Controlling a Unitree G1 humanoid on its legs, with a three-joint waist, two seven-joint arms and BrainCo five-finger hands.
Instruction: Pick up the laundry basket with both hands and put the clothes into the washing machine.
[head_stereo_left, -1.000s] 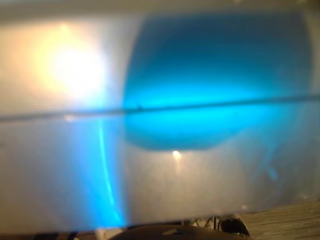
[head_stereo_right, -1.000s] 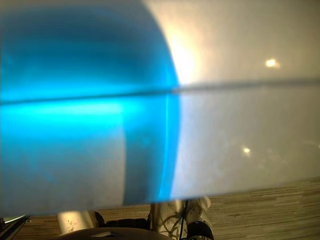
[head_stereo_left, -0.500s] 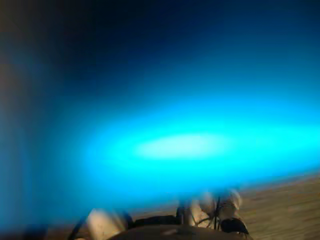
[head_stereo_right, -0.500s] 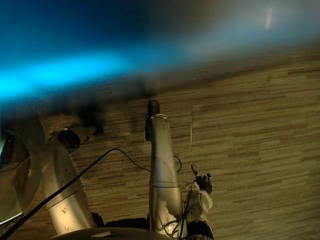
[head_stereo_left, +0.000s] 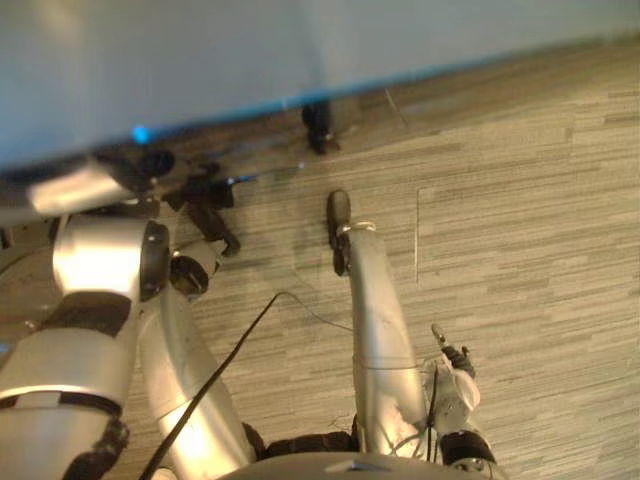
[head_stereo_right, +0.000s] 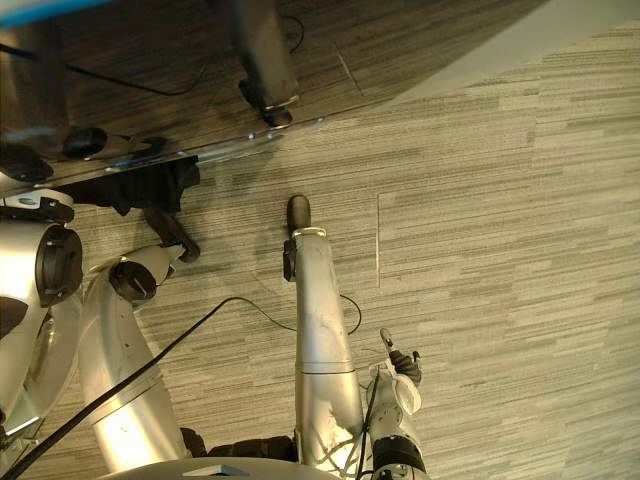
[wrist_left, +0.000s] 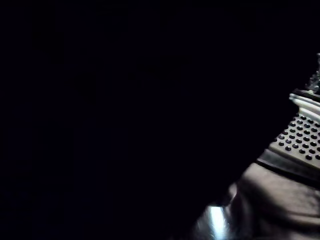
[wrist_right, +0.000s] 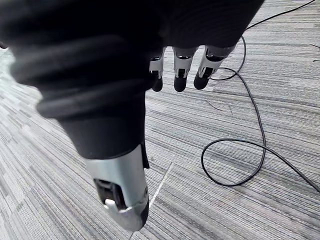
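One right hand (wrist_right: 179, 75) hung empty over the carpet floor (head_stereo_right: 480, 250), fingers straight and apart; the left hand's (head_stereo_right: 148, 188) fingers were unreadable beside the pale presumed laundry basket (head_stereo_left: 200, 60), whose carry next called for both hands.

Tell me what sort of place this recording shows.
Indoors, probably a lab or office set up for laundry: striped grey carpet covers the floor, and the left wrist view shows a perforated metal wall, likely a washer drum, with what looks like cloth beside it.
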